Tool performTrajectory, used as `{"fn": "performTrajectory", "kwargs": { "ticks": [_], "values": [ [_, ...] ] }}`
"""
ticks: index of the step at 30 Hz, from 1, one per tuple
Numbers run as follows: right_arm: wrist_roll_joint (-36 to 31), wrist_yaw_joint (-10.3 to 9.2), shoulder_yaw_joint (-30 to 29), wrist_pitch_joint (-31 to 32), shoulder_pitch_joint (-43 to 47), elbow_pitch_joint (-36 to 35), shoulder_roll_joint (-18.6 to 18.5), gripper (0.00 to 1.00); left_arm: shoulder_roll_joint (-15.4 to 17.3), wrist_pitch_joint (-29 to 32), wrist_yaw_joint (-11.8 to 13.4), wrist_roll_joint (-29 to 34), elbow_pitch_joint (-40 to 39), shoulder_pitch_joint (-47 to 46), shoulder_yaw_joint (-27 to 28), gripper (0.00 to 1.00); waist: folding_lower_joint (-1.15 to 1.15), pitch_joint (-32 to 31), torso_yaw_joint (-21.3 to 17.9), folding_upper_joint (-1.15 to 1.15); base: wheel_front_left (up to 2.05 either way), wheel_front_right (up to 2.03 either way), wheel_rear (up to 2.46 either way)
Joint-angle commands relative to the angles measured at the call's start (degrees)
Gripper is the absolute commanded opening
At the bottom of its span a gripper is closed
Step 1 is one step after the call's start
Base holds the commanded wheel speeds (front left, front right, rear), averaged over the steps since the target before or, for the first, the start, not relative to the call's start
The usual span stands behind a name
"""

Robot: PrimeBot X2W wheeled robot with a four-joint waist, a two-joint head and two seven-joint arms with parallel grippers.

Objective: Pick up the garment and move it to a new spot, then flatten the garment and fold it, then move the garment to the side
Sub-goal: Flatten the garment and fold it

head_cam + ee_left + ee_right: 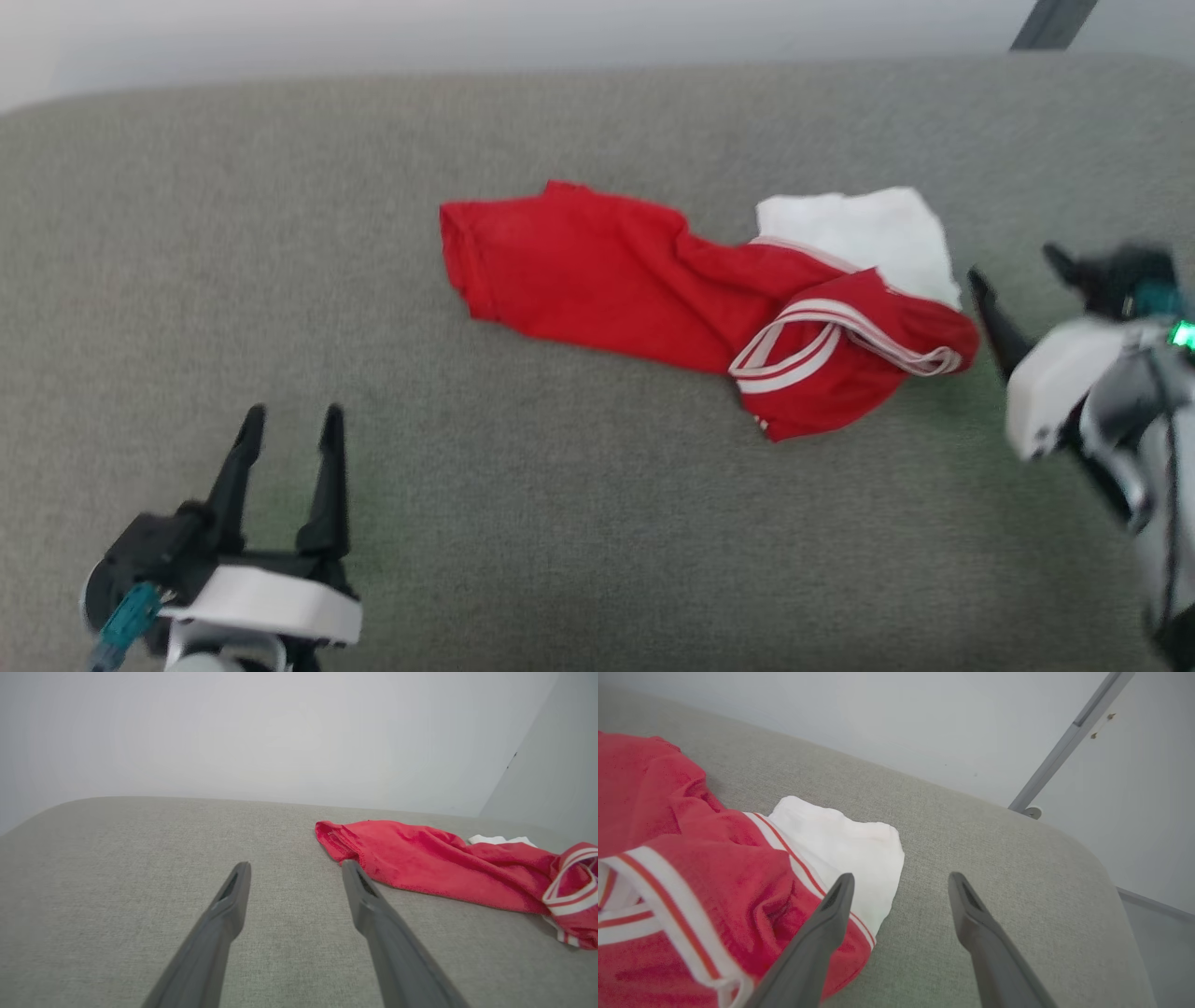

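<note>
Closest to the head camera, the left gripper (294,413) is sitting at about 7 o'clock, its two dark fingers pointing toward 12 and standing apart with nothing between them. Through the left wrist view the same gripper (296,865) is hanging over bare grey fabric surface (117,896), and the garment (420,863) is lying off toward 2 o'clock, apart from both fingers.

In the head view the garment (653,280) is lying crumpled on the grey fabric surface (560,523), stretching from the middle toward 3 o'clock. Its white sleeve panel (868,233) is poking out at the far right end, and the striped trim (822,327) is looping across the red bunch below it.

At 3 o'clock the right gripper (1016,263) is reaching in, fingers spread wide and gripping nothing, one fingertip just beside the garment's right end. In the right wrist view the right gripper (901,877) is showing one finger across the garment (668,858) near the white sleeve panel (840,844); whether it is touching the cloth cannot be told.
</note>
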Motion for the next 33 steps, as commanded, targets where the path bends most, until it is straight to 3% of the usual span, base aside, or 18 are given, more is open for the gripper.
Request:
{"fn": "performTrajectory", "kwargs": {
  "ticks": [1, 4, 5, 11, 20, 21, 23, 27, 30, 31, 33],
  "values": [
    [3.05, -0.04, 2.86, 5.95, -4.32, 0.88, -3.24, 1.00, -0.17, -0.12, -0.11, -0.44, 0.36, -2.17, -1.03, 1.00, 0.00, 4.58, 2.22, 0.00, 0.00, 0.00, 0.00],
    [9.20, -0.04, 7.88, 16.06, -10.28, 2.00, -7.52, 1.00, -0.55, -0.12, -0.11, -1.20, 0.80, -4.49, -2.34, 1.00, 0.00, 7.98, 3.67, 0.00, 0.00, 0.00, 0.00],
    [9.20, -0.04, 7.88, 16.06, -10.28, 2.00, -7.52, 1.00, -0.55, -0.12, -0.11, -1.20, 0.80, -4.49, -2.34, 1.00, 0.00, 7.98, 3.67, 0.00, 0.00, 0.00, 0.00],
    [18.31, -0.06, 12.69, 31.90, -20.57, 5.43, -11.98, 1.00, -0.95, -0.12, -0.11, -2.76, 1.85, -8.70, -4.65, 1.00, 0.00, 13.36, 6.39, 0.00, 0.00, 0.00, 0.00],
    [21.26, -0.05, 16.31, 39.71, -26.13, 11.80, -12.65, 1.00, -1.01, -0.13, -0.11, -3.66, 2.47, -12.02, -6.10, 1.00, 0.00, 16.94, 8.73, 0.00, 0.00, 0.00, 0.00],
    [21.30, -0.06, 16.45, 39.36, -26.33, 12.19, -12.58, 0.72, -0.96, -0.13, -0.11, -3.77, 2.56, -12.20, -6.09, 1.00, 0.00, 16.96, 8.76, 0.00, 0.00, 0.00, 0.00],
    [20.68, -0.06, 15.97, 37.71, -26.94, 12.90, -12.75, 0.00, -0.88, -0.12, -0.11, -3.84, 2.79, -12.51, -5.88, 1.00, 0.00, 16.82, 8.58, 0.00, 0.00, 0.00, 0.00],
    [17.92, -0.17, 10.52, 30.34, -28.76, 15.91, -12.83, 0.00, -0.63, -0.13, -0.11, -3.59, 2.88, -12.44, -5.97, 1.00, 0.00, 16.01, 7.25, 0.00, 0.00, 0.00, 0.00],
    [14.32, -0.14, 2.68, 21.82, -29.38, 20.06, -11.74, 0.00, -0.04, -0.12, -0.11, -3.47, 2.44, -12.10, -6.20, 1.00, 0.00, 15.20, 5.47, 0.00, 0.00, 0.00, 0.00],
    [14.32, -0.14, 2.68, 21.82, -29.38, 20.06, -11.74, 0.00, -0.04, -0.12, -0.11, -3.47, 2.44, -12.10, -6.20, 1.00, 0.00, 15.20, 5.47, 0.00, 0.00, 0.00, 0.00],
    [11.51, -0.14, -4.16, 16.87, -28.79, 23.72, -12.21, 0.00, 0.39, -0.12, -0.11, -3.35, 2.20, -12.15, -6.48, 1.00, 0.00, 14.93, 4.27, 0.00, 0.00, 0.00, 0.00]
  ]
}}
